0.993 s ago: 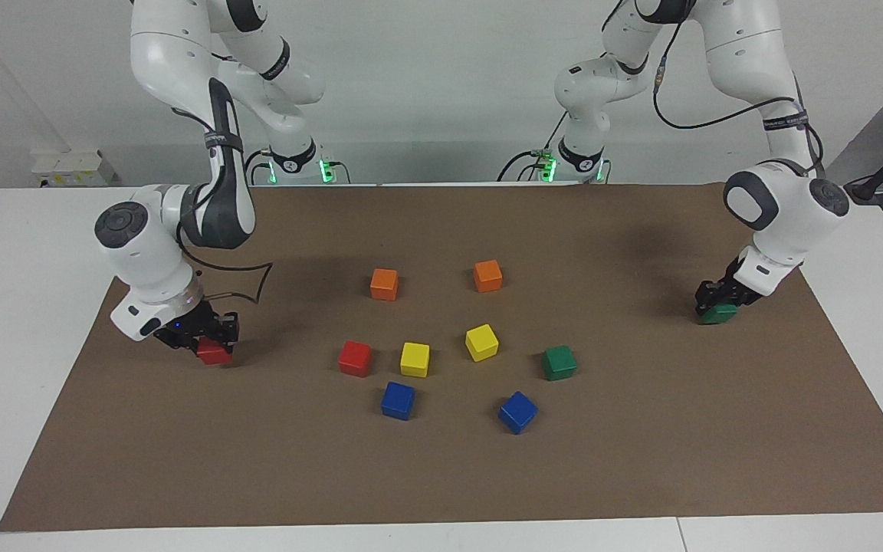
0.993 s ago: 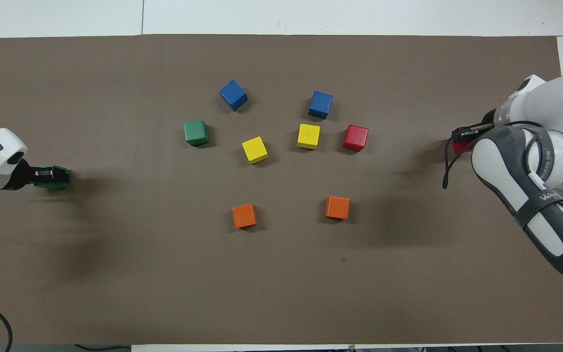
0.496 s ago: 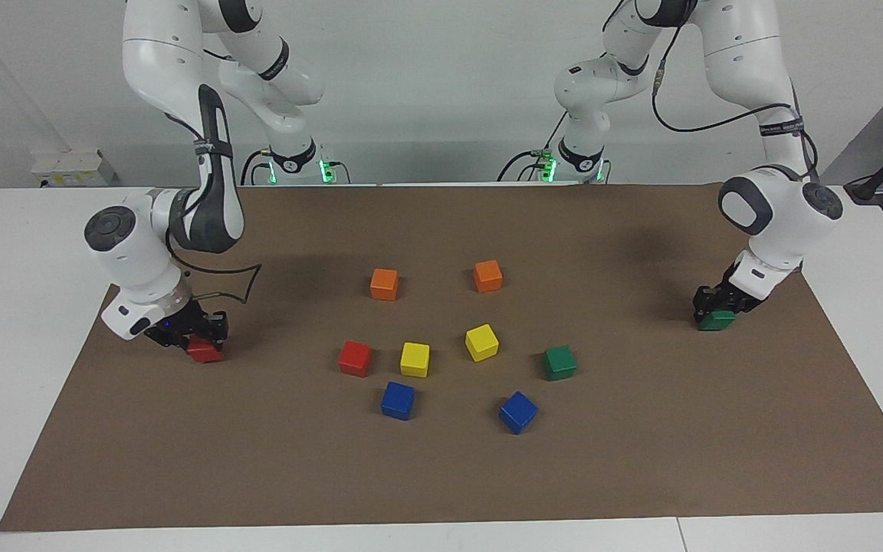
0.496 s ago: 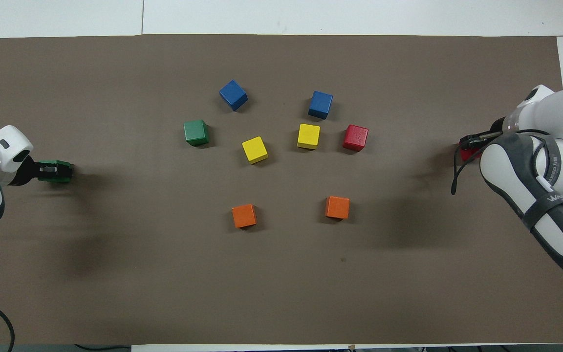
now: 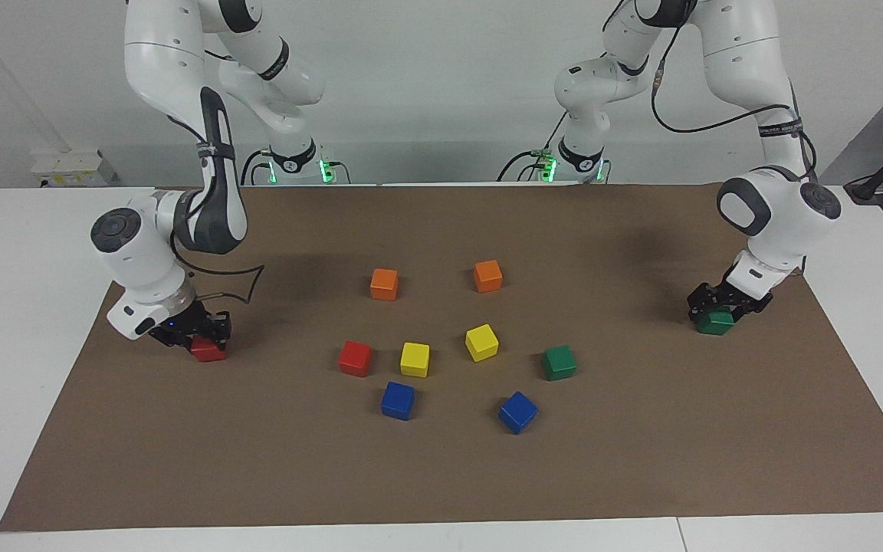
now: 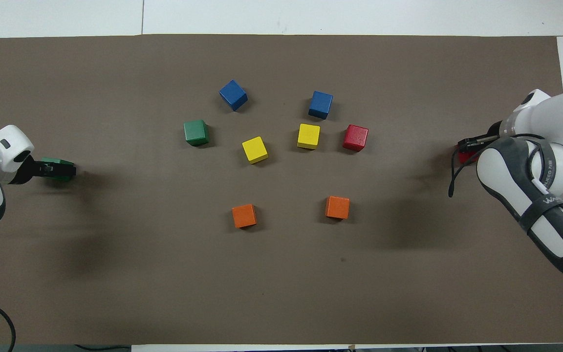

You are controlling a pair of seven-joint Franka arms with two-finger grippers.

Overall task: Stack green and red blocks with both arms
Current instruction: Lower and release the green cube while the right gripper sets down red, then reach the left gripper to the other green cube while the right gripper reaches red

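My left gripper (image 5: 723,307) is open around a dark green block (image 5: 715,323), low at the mat near the left arm's end of the table; it also shows in the overhead view (image 6: 57,168). My right gripper (image 5: 195,331) is shut on a red block (image 5: 208,350), low at the mat near the right arm's end; the overhead view shows only a sliver of that block (image 6: 466,155). A second green block (image 5: 559,362) and a second red block (image 5: 355,358) lie loose on the brown mat (image 5: 641,460) in the middle cluster.
Two orange cubes (image 5: 384,284) (image 5: 487,276) lie nearer to the robots than the cluster. Two yellow cubes (image 5: 415,359) (image 5: 481,342) lie between the loose red and green blocks. Two blue cubes (image 5: 398,400) (image 5: 518,412) lie farthest from the robots.
The right gripper has lowered a little with its block. The right gripper has shifted slightly toward the robots' side of the table. The loose cubes have not moved.
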